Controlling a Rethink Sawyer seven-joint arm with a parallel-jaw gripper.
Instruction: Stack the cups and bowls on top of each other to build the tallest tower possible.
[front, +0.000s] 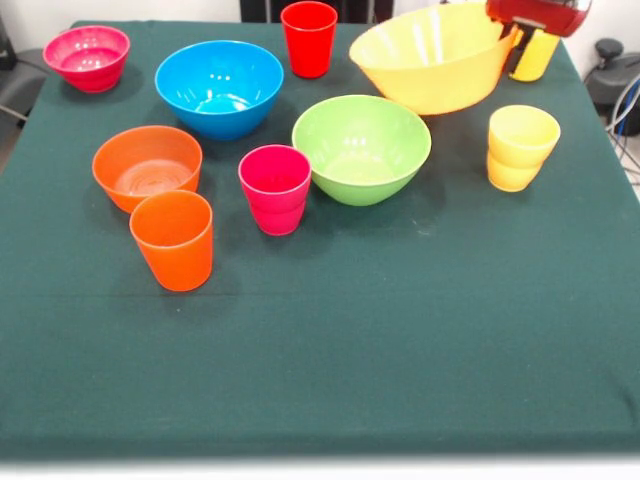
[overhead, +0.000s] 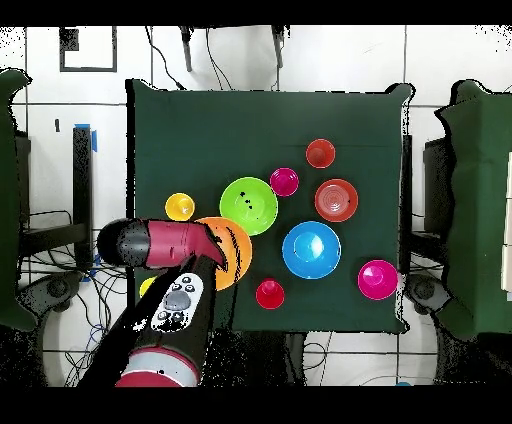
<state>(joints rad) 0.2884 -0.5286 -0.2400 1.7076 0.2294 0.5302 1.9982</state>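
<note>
1. Yellow, the largest of the bowls (front: 435, 55) hangs tipped above the bench's (front: 400, 340) far side, held by the hand (front: 535, 15).
2. That hand is narrow, closed on the rim.
3. Green bowl (front: 362, 147) sits just in front of the yellow one.

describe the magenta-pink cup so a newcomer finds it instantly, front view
Start at the green bowl in the middle of the green table. Just left of it, nearly touching, stands the magenta-pink cup. It is the only pink tumbler; the other pink item is a wider bowl at the far left corner.
</note>
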